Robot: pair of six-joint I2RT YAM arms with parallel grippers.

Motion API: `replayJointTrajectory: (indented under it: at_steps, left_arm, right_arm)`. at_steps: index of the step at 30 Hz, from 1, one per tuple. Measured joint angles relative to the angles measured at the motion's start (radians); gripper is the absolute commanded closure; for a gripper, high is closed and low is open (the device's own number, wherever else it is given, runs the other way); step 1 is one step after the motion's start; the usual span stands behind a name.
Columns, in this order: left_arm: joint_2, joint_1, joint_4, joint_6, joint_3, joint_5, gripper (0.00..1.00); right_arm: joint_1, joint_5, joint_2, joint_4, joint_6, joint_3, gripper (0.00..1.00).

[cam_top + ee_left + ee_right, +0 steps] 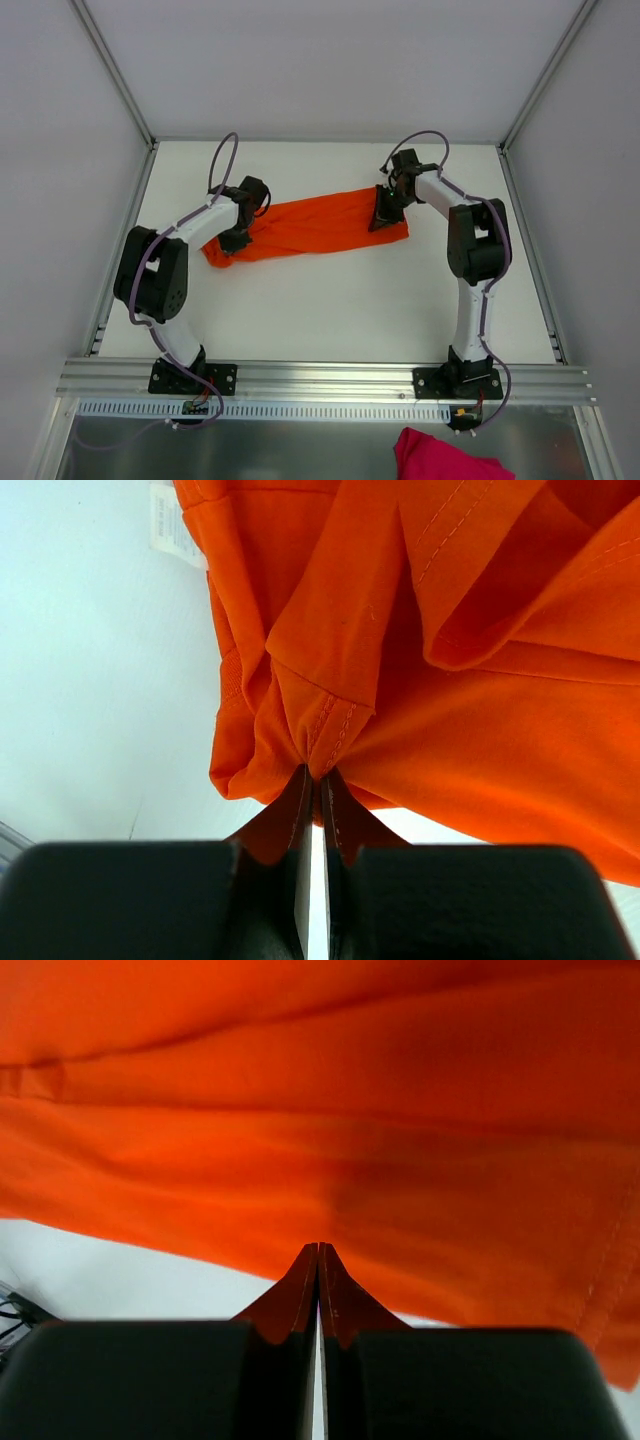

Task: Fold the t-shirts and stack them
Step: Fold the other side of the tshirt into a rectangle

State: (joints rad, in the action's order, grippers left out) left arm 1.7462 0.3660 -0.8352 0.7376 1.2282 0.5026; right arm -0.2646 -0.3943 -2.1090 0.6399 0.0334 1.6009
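An orange t-shirt [315, 228] lies bunched into a long band across the middle of the white table [320, 310]. My left gripper [237, 240] is at the shirt's left end. In the left wrist view the left gripper [318, 777] is shut, pinching a stitched fold of the t-shirt [450, 710], and a small white label [170, 525] shows at the top left. My right gripper [383, 218] is at the shirt's right end. In the right wrist view the right gripper [318, 1250] is shut at the near edge of the t-shirt [330, 1130], which fills the view.
A magenta cloth [445, 458] lies on the metal shelf below the arm bases. An aluminium rail [320, 378] runs along the table's near edge. White walls with metal posts [118, 75] enclose the table on three sides.
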Motion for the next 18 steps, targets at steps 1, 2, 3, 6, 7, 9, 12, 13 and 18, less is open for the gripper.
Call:
replayJointTrajectory:
  at_steps: [1, 2, 3, 6, 7, 9, 12, 13, 18]
  left_arm:
    - [-0.005, 0.0, -0.007, 0.003, 0.0, 0.0, 1.0]
    - [-0.01, 0.0, -0.011, 0.006, 0.0, 0.0, 1.0]
    - [-0.015, 0.0, -0.016, 0.008, 0.0, 0.0, 1.0]
    - [-0.025, 0.0, -0.023, 0.011, 0.0, 0.0, 1.0]
    - [-0.027, 0.0, -0.027, 0.011, 0.0, 0.0, 1.0]
    - [-0.03, 0.0, -0.036, 0.011, 0.0, 0.0, 1.0]
    - [-0.03, 0.0, -0.047, 0.011, 0.0, 0.0, 1.0]
    - [-0.03, 0.0, -0.05, 0.011, 0.0, 0.0, 1.0]
    - [-0.032, 0.0, -0.075, 0.011, 0.002, 0.0, 1.0]
  right_arm:
    - [-0.003, -0.001, -0.02, -0.004, 0.003, 0.026, 0.99]
    - [-0.006, 0.0, -0.031, -0.008, 0.003, 0.043, 0.99]
    - [-0.009, 0.004, -0.034, -0.008, 0.003, 0.054, 0.99]
    - [-0.012, 0.029, -0.034, 0.0, -0.002, 0.081, 0.99]
    - [-0.012, 0.047, -0.034, 0.003, -0.006, 0.087, 0.99]
    - [-0.012, 0.087, -0.034, 0.017, -0.022, 0.096, 0.99]
    - [-0.012, 0.154, -0.034, 0.052, -0.051, 0.106, 0.99]
    - [-0.011, 0.179, -0.033, 0.063, -0.061, 0.108, 0.99]
    - [-0.01, 0.273, -0.034, 0.132, -0.099, 0.142, 0.99]
